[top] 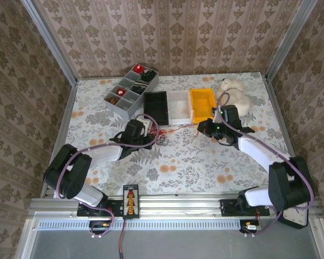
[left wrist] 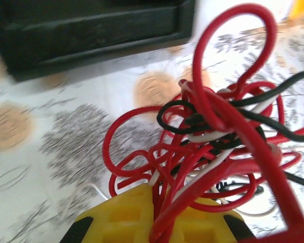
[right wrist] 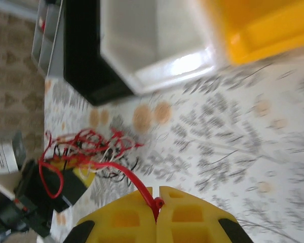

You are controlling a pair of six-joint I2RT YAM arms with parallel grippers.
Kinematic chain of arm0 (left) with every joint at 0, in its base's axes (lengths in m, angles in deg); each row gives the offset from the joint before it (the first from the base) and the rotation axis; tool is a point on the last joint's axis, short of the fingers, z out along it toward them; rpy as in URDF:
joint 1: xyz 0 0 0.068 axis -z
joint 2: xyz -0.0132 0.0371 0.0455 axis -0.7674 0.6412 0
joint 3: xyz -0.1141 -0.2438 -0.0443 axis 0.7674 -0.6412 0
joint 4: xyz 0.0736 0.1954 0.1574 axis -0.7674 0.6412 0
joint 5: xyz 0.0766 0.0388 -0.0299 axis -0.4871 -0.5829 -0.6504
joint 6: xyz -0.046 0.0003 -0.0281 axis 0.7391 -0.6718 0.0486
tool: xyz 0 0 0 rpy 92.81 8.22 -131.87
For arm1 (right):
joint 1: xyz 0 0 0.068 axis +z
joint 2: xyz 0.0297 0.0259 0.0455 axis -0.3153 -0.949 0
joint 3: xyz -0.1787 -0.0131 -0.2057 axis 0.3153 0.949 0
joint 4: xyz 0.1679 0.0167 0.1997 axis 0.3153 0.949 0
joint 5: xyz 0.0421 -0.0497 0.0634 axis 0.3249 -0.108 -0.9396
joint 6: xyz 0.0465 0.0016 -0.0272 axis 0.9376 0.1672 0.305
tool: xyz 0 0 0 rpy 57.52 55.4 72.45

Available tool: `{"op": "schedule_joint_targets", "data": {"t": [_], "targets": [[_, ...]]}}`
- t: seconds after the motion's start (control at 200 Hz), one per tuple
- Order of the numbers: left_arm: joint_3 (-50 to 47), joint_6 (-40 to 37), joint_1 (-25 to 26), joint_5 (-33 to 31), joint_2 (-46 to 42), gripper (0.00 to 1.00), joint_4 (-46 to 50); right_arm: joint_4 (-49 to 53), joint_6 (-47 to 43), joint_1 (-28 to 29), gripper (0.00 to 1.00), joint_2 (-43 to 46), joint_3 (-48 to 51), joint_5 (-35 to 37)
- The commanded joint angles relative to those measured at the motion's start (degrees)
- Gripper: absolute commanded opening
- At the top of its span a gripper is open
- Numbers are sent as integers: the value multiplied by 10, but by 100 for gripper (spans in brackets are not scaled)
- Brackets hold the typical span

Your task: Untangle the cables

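We see left end effector [left wrist: 157, 205] clamped on the cables [left wrist: 213, 144], lower centre; right end effector [right wrist: 157, 202] pinching the red cable [right wrist: 148, 197].

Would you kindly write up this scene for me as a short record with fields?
Left gripper: shut on strands of the cable tangle
Right gripper: shut on the red cable, which stretches from it to the tangle
Tangle: red, black and whitish cords knotted together on the table
Behind tangle: black bin, white bin, yellow bin, in a row
Far left: grey divided tray
Far right: plush toy
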Motion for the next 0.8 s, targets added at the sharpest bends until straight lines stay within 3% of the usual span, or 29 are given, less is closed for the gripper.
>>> {"op": "schedule_joint_targets", "data": {"t": [0.0, 0.235, 0.495, 0.68, 0.795], "targets": [[-37, 49, -37, -91, -15, 0, 84, 29, 25, -60, 0, 61, 15, 152], [-35, 93, -48, -167, -9, 0, 139, 96, 19, -140, 0, 146, 30, 236], [12, 147, -70, -245, 41, 0, 258, 130, 20, -255, 0, 211, 23, 225], [31, 162, -78, -240, 74, 0, 290, 146, 33, -319, 0, 229, 18, 233], [29, 154, -78, -226, 71, 0, 277, 125, 27, -328, 0, 222, 11, 196]]}}
